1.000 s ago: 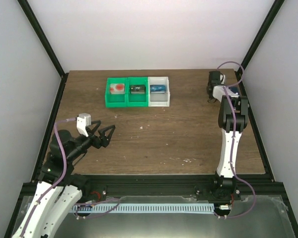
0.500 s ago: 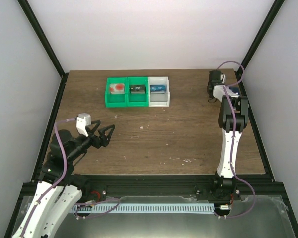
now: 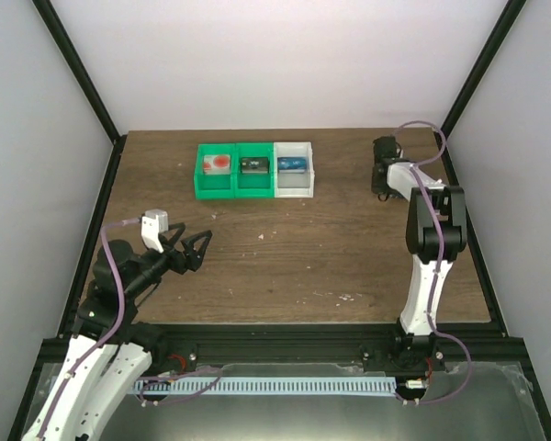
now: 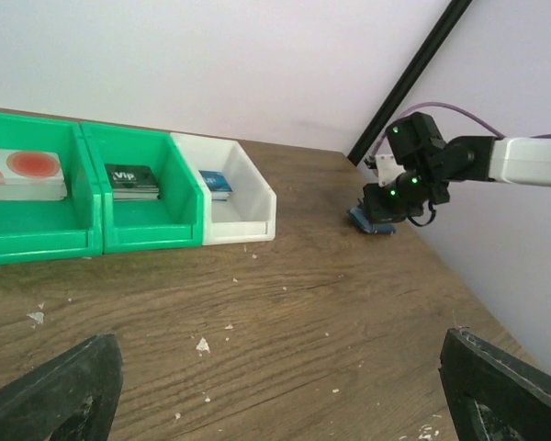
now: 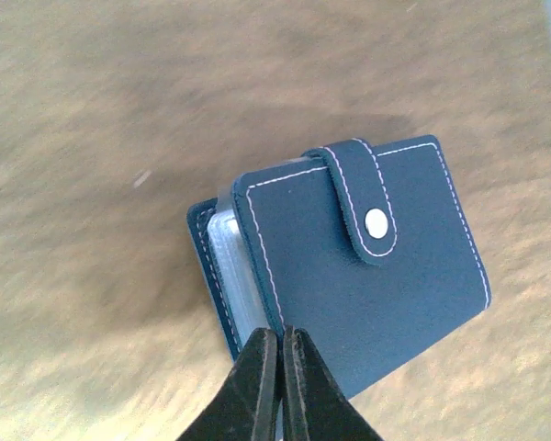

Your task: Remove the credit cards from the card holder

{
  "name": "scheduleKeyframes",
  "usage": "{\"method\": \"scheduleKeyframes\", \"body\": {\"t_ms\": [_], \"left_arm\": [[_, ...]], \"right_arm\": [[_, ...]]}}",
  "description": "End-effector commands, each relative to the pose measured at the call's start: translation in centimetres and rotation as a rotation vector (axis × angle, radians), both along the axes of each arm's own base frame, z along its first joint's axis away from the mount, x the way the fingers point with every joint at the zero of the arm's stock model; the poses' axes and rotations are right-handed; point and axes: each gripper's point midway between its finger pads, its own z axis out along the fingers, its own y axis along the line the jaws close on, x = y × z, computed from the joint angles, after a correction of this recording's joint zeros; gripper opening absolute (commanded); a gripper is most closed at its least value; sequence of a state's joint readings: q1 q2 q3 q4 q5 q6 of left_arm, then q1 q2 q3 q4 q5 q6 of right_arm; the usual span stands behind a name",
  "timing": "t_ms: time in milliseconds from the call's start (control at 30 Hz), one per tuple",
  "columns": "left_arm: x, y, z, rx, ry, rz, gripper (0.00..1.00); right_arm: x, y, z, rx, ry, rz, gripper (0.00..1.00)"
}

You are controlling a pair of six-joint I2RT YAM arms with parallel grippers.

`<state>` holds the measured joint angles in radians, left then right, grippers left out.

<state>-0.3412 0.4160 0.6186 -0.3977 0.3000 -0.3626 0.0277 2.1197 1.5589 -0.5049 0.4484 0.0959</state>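
The right gripper (image 3: 383,176) is at the far right of the table (image 3: 303,257), and its fingers are squeezed together. The left gripper (image 3: 195,250) hangs over the near left part with its fingers wide apart. On the far side, a green bin (image 3: 234,190) and a white bin (image 3: 294,189) sit touching. A credit card (image 3: 219,163) with a red circle lies in the green bin's left part.

The left wrist view shows the left fingers far apart, holding nothing. A black thing (image 4: 131,180) lies in the green bin's right part and a blue thing (image 4: 215,184) in the white bin. Far right, the card holder (image 4: 372,222) sits low by the table under the right gripper.

In the right wrist view, the right fingers pinch the near edge of the card holder. It is folded shut with its tab (image 5: 363,202) snapped down. The table behind looks blurry.
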Motion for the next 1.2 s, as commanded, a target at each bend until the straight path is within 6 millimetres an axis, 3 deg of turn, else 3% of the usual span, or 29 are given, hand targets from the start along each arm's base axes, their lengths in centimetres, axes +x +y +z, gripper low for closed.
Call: {"method": "scheduleKeyframes", "body": {"t_ms": [0,300,433,600,833,967,1167], "left_arm": [[0.2,-0.1,-0.3,0.007,0.007,0.000,0.96],[0.7,-0.3,-0.8,0.018,0.052,-0.004,0.93],[1.0,-0.8,-1.2,0.029,0.097,-0.025,0.93],[1.6,-1.1,-1.7,0.015,0.176,-0.021,0.90],[0.7,-4.0,-1.9,-0.154,0.283,-0.167,0.83],[0.4,-5.1,-3.2,-0.197,0.334,-0.231,0.77],[0.2,-5.8,-6.5,-0.226,0.459,-0.253,0.68]], "right_arm": [[-3.2,5.3,1.5,0.114,0.006,0.068,0.01],[-11.2,16.9,4.4,0.312,-0.025,0.343,0.00],[-16.1,22.6,4.5,0.435,-0.011,0.525,0.01],[-22.2,26.5,3.1,0.487,0.061,0.652,0.01],[-29.2,33.5,4.3,0.690,0.052,0.902,0.00],[-32.7,36.1,3.2,0.737,0.109,0.993,0.00],[-35.0,36.7,0.4,0.712,0.210,1.004,0.06]]}}
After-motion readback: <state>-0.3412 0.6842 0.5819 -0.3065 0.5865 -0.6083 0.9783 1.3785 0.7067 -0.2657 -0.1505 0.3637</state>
